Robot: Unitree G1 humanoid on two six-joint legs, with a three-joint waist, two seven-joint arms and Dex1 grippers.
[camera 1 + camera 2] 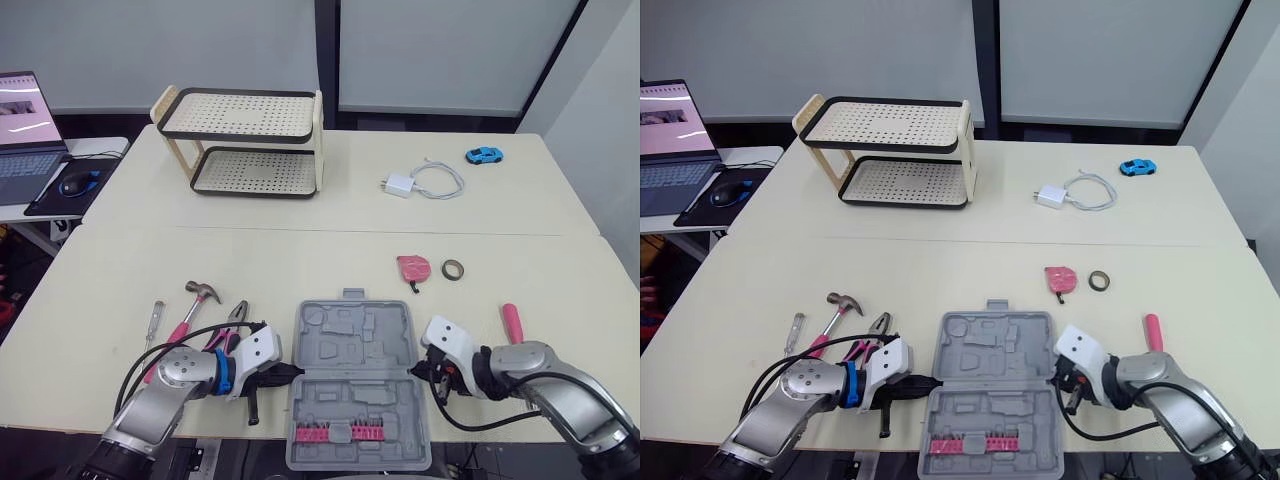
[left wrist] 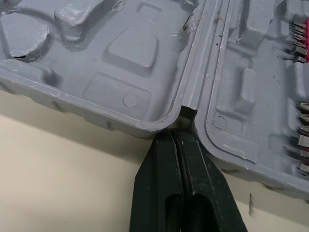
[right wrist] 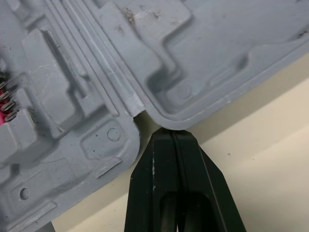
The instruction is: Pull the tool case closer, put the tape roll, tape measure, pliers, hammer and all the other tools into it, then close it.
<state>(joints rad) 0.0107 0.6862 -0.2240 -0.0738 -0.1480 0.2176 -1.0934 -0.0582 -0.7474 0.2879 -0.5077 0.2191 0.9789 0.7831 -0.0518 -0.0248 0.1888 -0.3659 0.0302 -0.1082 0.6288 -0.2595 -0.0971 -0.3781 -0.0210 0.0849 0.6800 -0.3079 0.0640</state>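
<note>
Fingers pressed together, the left gripper [image 2: 179, 137] and right gripper [image 3: 170, 133] each touch one end of the hinge [image 2: 200, 58] of the open grey tool case [image 1: 355, 345] lying flat between them, so both should probably draw back evenly to stop it swivelling.

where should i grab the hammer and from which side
Take the hammer by its pink handle just below the metal head, coming straight down from above with the jaws across the shaft. It lies flat on the table, the pliers sit close on its right, and its lower handle is partly covered.
</note>
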